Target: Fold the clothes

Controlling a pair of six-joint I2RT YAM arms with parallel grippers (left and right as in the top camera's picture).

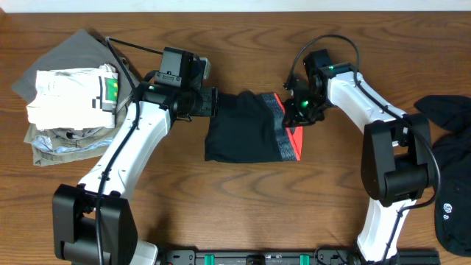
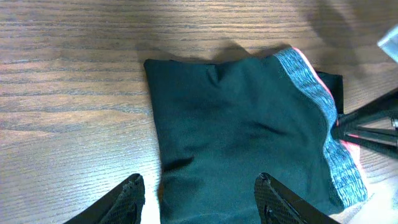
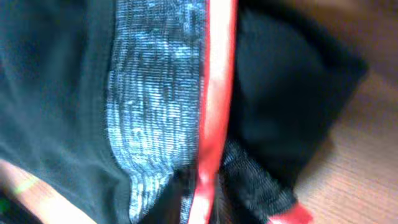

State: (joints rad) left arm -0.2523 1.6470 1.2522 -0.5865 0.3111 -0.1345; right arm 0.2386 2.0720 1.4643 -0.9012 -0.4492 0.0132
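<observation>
Overhead: black trousers (image 1: 239, 136), folded, desk centre. Right fingers (image 1: 297, 110) pinched shut on grey waistband (image 1: 280, 131), likely to lift it over; left fingers (image 2: 132, 194) half-spread above opposite edge, holding nothing, probably to steady.

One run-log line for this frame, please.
trousers: folded, mid-table | left gripper: open over plain end | right gripper: shut on waistband
</observation>
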